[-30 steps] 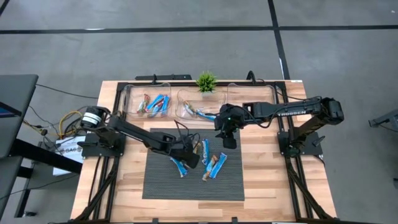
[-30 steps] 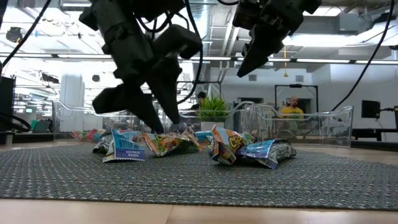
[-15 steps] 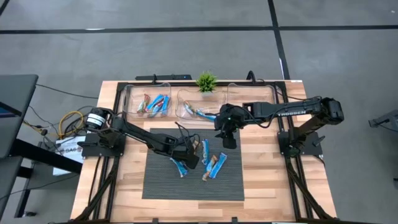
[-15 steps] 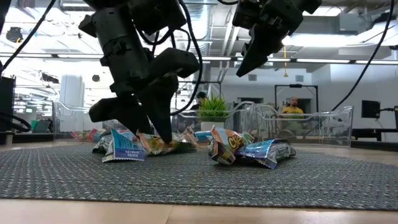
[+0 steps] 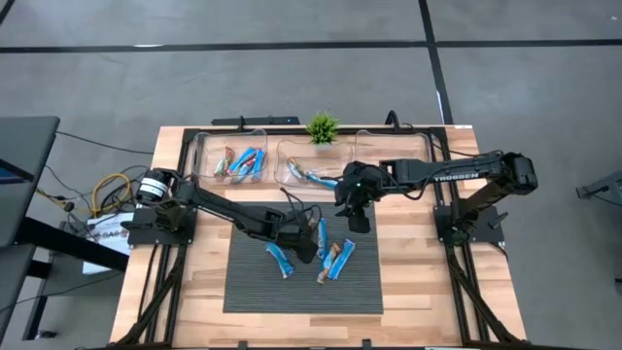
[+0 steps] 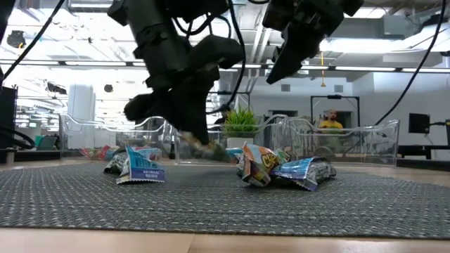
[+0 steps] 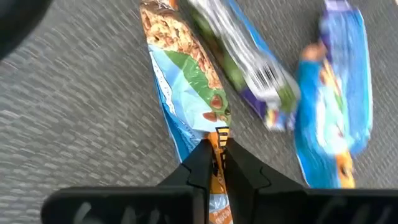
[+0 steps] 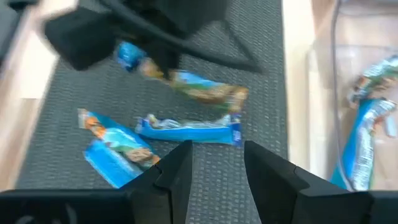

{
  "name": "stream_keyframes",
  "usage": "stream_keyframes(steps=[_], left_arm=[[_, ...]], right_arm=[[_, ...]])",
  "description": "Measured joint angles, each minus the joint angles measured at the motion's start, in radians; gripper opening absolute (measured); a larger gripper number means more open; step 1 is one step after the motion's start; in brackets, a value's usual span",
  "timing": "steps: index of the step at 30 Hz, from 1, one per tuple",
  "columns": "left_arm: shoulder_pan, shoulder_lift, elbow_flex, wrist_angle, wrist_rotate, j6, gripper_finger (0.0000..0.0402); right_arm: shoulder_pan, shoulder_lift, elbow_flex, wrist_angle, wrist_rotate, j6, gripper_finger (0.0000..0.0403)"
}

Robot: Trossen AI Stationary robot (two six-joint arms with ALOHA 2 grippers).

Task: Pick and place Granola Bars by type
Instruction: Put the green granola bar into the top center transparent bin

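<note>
My left gripper (image 7: pixel 216 152) is shut on a tan, green and blue granola bar (image 7: pixel 186 81) over the grey mat (image 5: pixel 253 292); the low view shows that bar (image 6: pixel 211 149) just below its fingers. A blue bar (image 5: pixel 280 259) lies flat on the mat to its left. Three more bars (image 5: pixel 335 259) lie to its right. My right gripper (image 5: pixel 359 224) hangs open above the mat's far right part, with nothing between its fingers (image 8: pixel 180 168). More bars lie in the clear bins (image 5: pixel 238 160) at the back. My left gripper pinches the multicoloured bar at its orange near end (image 7: pixel 217 138) between the two fingertips. The fingers come from above, slanting down, in line with the bar's length. The bar (image 8: pixel 199 87) reaches out beyond the fingers, low over the mat; whether its free end touches I cannot tell.
Three clear bins stand in a row along the table's far edge, the left (image 5: pixel 238 160) and middle (image 5: pixel 306 173) holding bars. A small green potted plant (image 5: pixel 322 127) stands behind them. A person (image 6: pixel 328 123) shows far off in the room.
My left gripper has shut on the multicoloured bar, then gone up a little and toward the table's right edge. The bar has come up from among the others on the mat. The right gripper has kept still.
</note>
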Motion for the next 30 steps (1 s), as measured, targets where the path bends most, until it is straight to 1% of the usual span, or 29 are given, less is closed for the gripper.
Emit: stream_keyframes(steps=[2, 5, 7, 9, 13, 16, 18, 22, 26, 30], left_arm=[[0.02, 0.0, 0.036, -0.049, -0.02, 0.022, 0.0023], [0.06, -0.001, 0.089, -0.11, -0.05, 0.077, 0.0026], [0.094, -0.001, 0.123, -0.151, -0.065, 0.129, 0.0024], [0.135, -0.001, 0.166, -0.186, -0.088, 0.188, 0.0021], [0.22, -0.001, 0.235, -0.233, -0.136, 0.314, 0.0018], [0.288, -0.003, 0.279, -0.231, -0.179, 0.413, 0.0021], [0.331, -0.003, 0.3, -0.235, -0.193, 0.466, 0.0022], [0.396, -0.003, 0.358, -0.256, -0.118, 0.512, 0.0019], [0.416, -0.003, 0.394, -0.274, -0.155, 0.567, 0.0016], [0.444, -0.003, 0.401, -0.277, -0.143, 0.594, 0.0026]], right_arm=[[-0.011, -0.011, 0.0, 0.008, -0.025, 0.0, 0.0136], [-0.038, -0.033, 0.0, 0.016, -0.025, 0.0, 0.0136], [-0.062, -0.057, 0.0, 0.052, -0.017, 0.01, 0.0136], [-0.086, -0.08, 0.0, 0.063, 0.046, 0.036, 0.0136], [-0.129, -0.113, 0.0, 0.059, 0.238, 0.053, 0.0136], [-0.16, -0.127, 0.0, 0.059, 0.301, 0.053, 0.0136], [-0.176, -0.127, 0.0, 0.058, 0.315, 0.053, 0.0136], [-0.198, -0.127, 0.0, 0.055, 0.315, 0.053, 0.0136], [-0.201, -0.127, 0.0, 0.055, 0.315, 0.053, 0.0136], [-0.199, -0.127, 0.0, 0.055, 0.315, 0.053, 0.0136]])
